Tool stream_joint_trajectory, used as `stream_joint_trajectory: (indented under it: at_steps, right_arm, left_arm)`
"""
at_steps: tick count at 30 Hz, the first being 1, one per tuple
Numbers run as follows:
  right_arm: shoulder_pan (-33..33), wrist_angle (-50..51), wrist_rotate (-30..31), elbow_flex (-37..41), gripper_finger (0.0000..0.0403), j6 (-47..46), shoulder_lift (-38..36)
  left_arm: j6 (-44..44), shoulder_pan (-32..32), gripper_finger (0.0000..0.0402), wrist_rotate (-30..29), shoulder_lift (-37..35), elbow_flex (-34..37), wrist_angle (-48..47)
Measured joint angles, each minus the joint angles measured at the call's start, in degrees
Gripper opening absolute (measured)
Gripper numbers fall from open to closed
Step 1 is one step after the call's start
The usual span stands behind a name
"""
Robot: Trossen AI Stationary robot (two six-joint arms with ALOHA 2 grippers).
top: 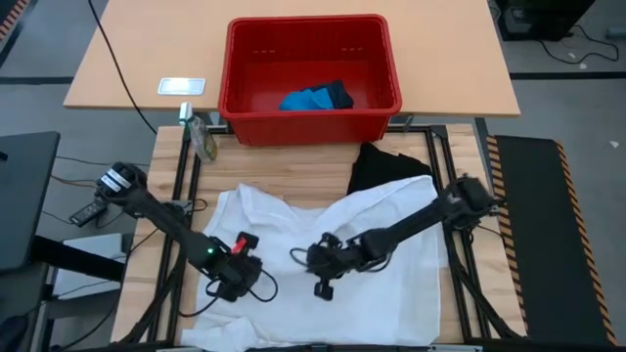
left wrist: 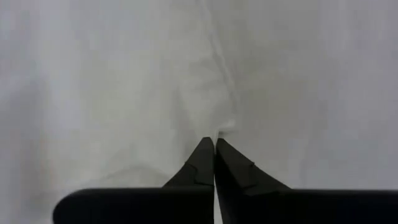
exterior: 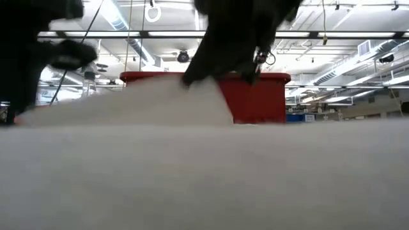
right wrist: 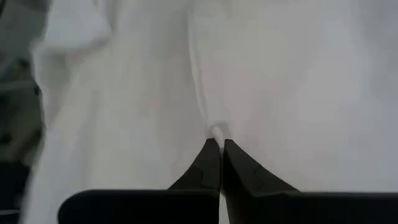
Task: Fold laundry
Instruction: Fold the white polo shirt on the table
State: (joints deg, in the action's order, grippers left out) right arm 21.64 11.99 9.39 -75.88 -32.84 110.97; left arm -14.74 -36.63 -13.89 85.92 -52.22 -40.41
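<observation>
A white garment [top: 391, 254] lies spread over the near half of the table. A black shirt [top: 377, 166] shows at its far right corner, partly covered by it. A small bright blue piece [top: 308, 98] lies inside the red basket [top: 235, 68]. My left gripper [top: 233, 279] is shut on the white garment's left half. My right gripper [top: 305, 258] is shut on the garment near its middle. In the low view the white cloth [exterior: 192, 96] rises to a peak under the right gripper [exterior: 236, 38]. My left gripper pinches a small pucker of the white garment [left wrist: 227, 127] between its two fingertips [left wrist: 202, 155], coming steeply from above. One layer or several, I cannot tell. The cloth around the pinch lies flat. My right gripper pinches a small raised fold of the white garment [right wrist: 216, 132] at its fingertips [right wrist: 208, 155], slanting down from the table's right. The cloth is drawn up into a peak [exterior: 204, 89] below the fingers. The rest of the garment stays on the table.
The red basket stands on a second table beyond the far edge. A small object [top: 202, 137] lies at the table's far left corner, and a white card [top: 182, 86] lies on the far table. Black frame rails [top: 442, 156] run along the table's sides.
</observation>
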Motion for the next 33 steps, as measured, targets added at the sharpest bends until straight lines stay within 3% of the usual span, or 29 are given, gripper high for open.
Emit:
stream_joint_trajectory:
  at_steps: [4,8,14,17,21,24,29,33]
  right_arm:
    - [-2.2,7.1,6.7,0.0,0.0007,0.3,-6.8]
    - [-9.7,11.0,8.6,-0.1,0.0007,3.8,-10.5]
    - [-25.0,10.3,9.4,-0.1,0.0007,10.4,-11.4]
    - [-32.1,9.9,9.3,-0.1,0.001,10.3,-11.7]
    - [-38.5,9.6,0.3,0.0,0.0054,11.3,-11.8]
    - [-40.2,9.8,-0.1,0.0,0.0108,14.8,-11.7]
    - [-40.0,11.4,5.7,0.0,0.0189,14.1,-11.9]
    - [-38.4,16.6,-1.9,0.0,0.0212,7.6,-12.5]
  left_arm:
    - [4.0,3.1,0.0002,-12.7,-4.3,-4.1,-8.0]
    - [11.5,12.7,0.0001,-20.6,-9.1,-6.8,-7.7]
    - [27.1,36.7,0.0001,-21.5,-12.8,-7.9,0.5]
    - [30.8,47.8,0.0001,-21.6,-12.8,-7.9,6.9]
    - [30.7,57.2,0.0009,-20.3,-12.8,-7.9,10.8]
    - [30.2,59.5,0.0029,-19.6,-12.9,-7.9,10.3]
    - [24.5,58.2,0.0066,-19.4,-14.5,-8.5,6.3]
    - [16.4,54.8,0.0092,-16.9,-16.3,-11.8,-6.3]
